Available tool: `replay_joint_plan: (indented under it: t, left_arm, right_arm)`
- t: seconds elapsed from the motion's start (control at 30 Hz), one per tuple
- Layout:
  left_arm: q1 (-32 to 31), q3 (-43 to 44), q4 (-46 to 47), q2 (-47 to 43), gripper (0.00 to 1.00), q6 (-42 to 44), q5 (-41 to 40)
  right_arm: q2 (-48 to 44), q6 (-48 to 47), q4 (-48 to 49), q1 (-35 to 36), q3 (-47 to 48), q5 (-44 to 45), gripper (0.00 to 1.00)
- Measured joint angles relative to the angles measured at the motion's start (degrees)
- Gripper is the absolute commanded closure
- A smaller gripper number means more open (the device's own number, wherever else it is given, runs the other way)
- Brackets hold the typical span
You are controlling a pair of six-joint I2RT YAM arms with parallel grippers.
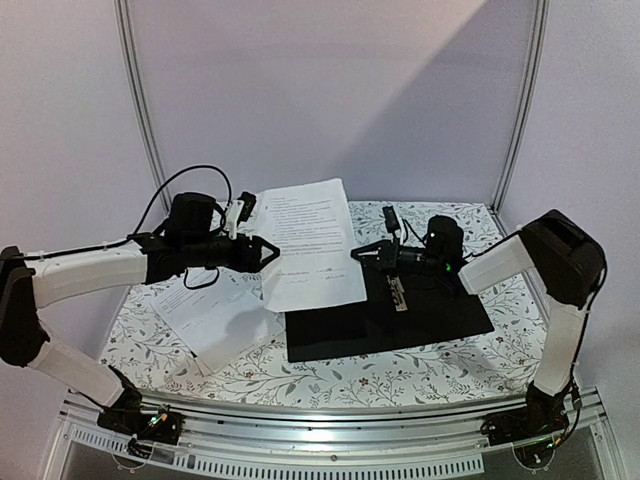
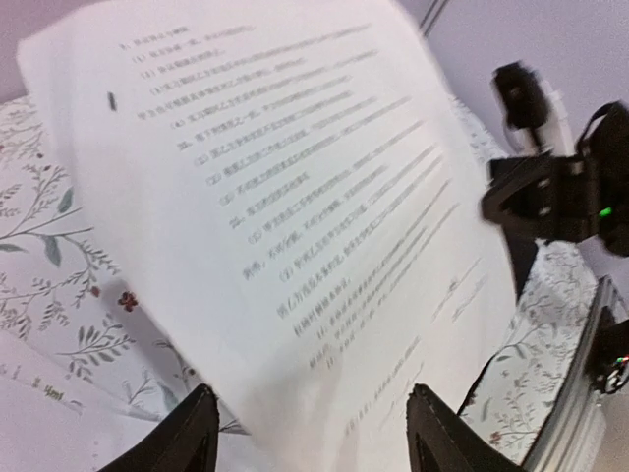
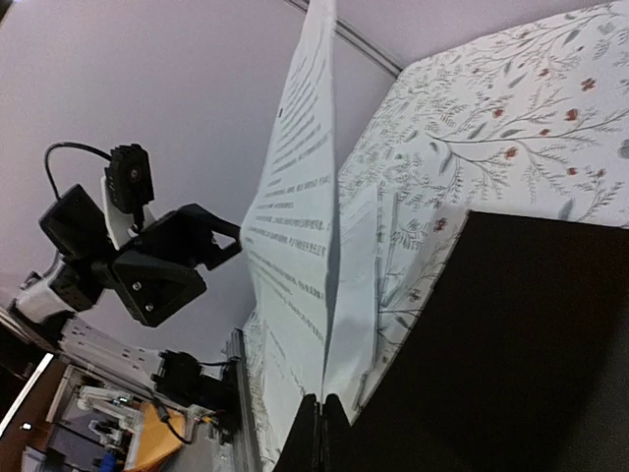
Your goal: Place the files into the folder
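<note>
Pinching one sheet (image 1: 310, 240) upright at the folder's (image 1: 430, 320) left edge, the right end effector (image 1: 364, 256) is clamped on it, seemingly to lay it inside; the left end effector (image 1: 268, 252), fingers apart, flanks the sheet.

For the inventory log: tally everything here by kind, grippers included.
Grippers: 2, left gripper and right gripper
Folder: 1
Lifted sheet: 1
Pile of loose sheets: 1, sheets uncountable
Total: 5

I see a thin, matt white paper sheet (image 1: 310, 240), a smooth matt black folder (image 1: 440, 315), and a matt, floral-printed tabletop (image 1: 330, 385) covering.
</note>
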Motion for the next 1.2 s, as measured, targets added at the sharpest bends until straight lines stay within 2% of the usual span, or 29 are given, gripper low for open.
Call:
replay_joint_plan:
  t: [0.13, 0.23, 0.33, 0.47, 0.67, 0.93, 1.2]
  left_arm:
    - [0.0, 1.1, -2.9, 3.5, 0.35, 0.0, -5.1]
    - [-0.2, 3.6, -4.3, 7.1, 0.42, -0.3, -6.4]
    - [-2.5, 7.6, -5.5, 12.0, 0.44, -0.3, -5.8]
    - [-9.4, 14.2, -6.9, 19.3, 0.47, -0.6, -3.6]
    - [-16.2, 15.1, -6.7, 25.3, 0.46, -2.5, 3.3]
    - [-18.4, 16.8, -12.0, 31.6, 0.46, -1.6, 5.3]
    - [-18.4, 20.5, -17.0, 35.0, 0.46, -0.1, 4.6]
  right_arm:
    - [-10.1, -12.1, -21.2, -1.7, 2.6, 6.1, 1.00]
    - [-15.7, -18.8, -33.9, -3.7, 4.9, 10.8, 1.00]
    - [-19.5, -23.1, -44.1, -7.4, 5.2, 14.0, 1.00]
    - [-22.3, -25.9, -53.4, -13.8, 2.2, 16.6, 1.00]
    - [-26.5, -28.9, -65.0, -18.6, 0.5, 24.8, 1.00]
    - [-30.3, -35.0, -77.0, -20.6, 2.6, 39.3, 1.00]
    - [-25.0, -39.8, -86.6, -21.4, 5.5, 43.6, 1.00]
